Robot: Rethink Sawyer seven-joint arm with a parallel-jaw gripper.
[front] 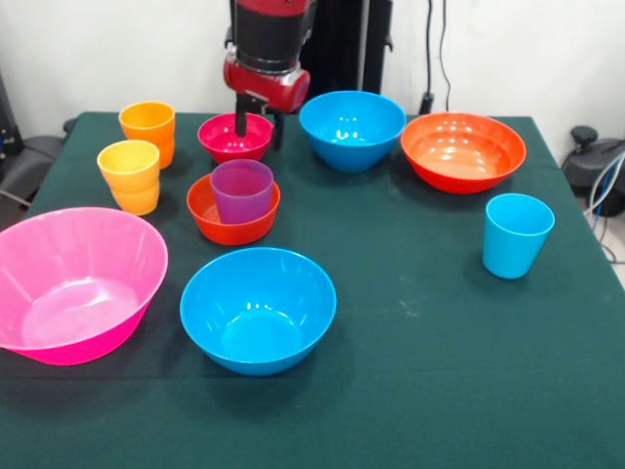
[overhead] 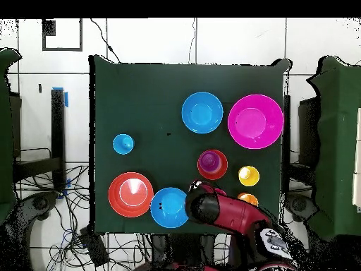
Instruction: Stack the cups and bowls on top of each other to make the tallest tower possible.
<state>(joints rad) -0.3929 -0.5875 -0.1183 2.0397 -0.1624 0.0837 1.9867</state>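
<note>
My gripper [front: 259, 127] is open at the far side of the table, one finger inside the small magenta bowl [front: 227, 140] and one outside its right rim. The purple cup [front: 241, 190] stands upright in the small orange-red bowl [front: 229, 221], just in front of the magenta bowl; this pair also shows in the overhead view [overhead: 212, 164]. The orange cup [front: 148, 127] and yellow cup [front: 130, 174] stand to the left. The light blue cup [front: 516, 234] stands alone on the right. In the overhead view my arm [overhead: 222, 212] hides the magenta bowl.
One blue bowl [front: 352, 127] and the wide orange bowl [front: 463, 149] sit at the far right. A second blue bowl [front: 258, 308] and the big pink bowl [front: 73, 283] sit near the front left. All stand on the green tablecloth [front: 420, 371].
</note>
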